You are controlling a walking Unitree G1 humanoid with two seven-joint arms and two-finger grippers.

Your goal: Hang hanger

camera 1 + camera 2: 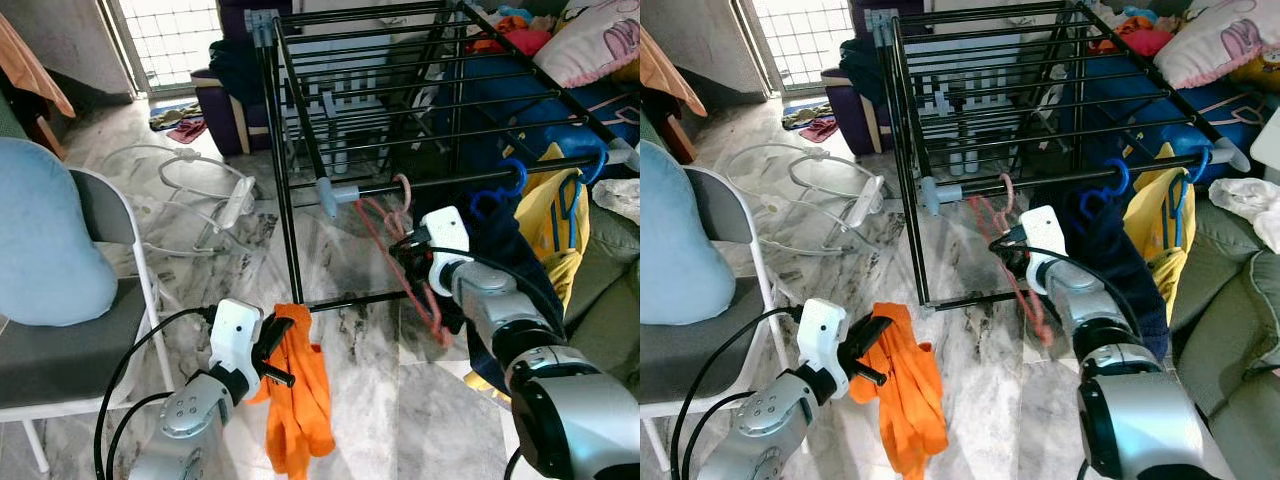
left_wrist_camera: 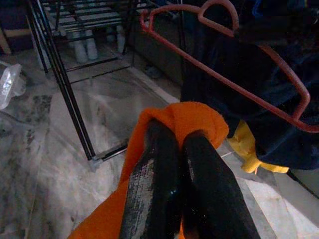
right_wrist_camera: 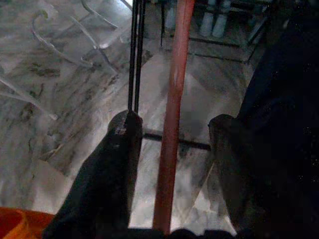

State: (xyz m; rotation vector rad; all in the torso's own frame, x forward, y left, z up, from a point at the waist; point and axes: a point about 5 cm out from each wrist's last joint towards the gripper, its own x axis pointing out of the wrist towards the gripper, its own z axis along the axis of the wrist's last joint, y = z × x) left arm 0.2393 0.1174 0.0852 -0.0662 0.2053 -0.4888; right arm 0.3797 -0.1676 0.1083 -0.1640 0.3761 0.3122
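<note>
Red hanger [image 1: 405, 250] hooked on the rack's front bar [image 1: 450, 183], long axis 12-to-6. Right gripper [image 3: 172, 149] nearer, fingers spread astride its bar. Left gripper [image 2: 174, 164] at 7 o'clock, pinching orange cloth [image 1: 298, 400].

The right pincer [image 3: 172, 134] stands with its two black fingers [image 3: 107, 169] spread wide apart. A red hanger bar [image 3: 172, 114] runs straight down the gap between them, clear of both fingers as far as I can see. Beyond lies the grey marble floor [image 3: 75, 99]. Two thin black rack legs [image 3: 135, 55] come down just past one fingertip, and a black crossbar [image 3: 192, 143] lies low across the floor behind the hanger bar. A dark blue garment [image 3: 284, 99] hangs close against the other finger. White curved tubing [image 3: 75, 42] lies on the floor farther off. A scrap of orange cloth [image 3: 20, 224] shows at the corner.
</note>
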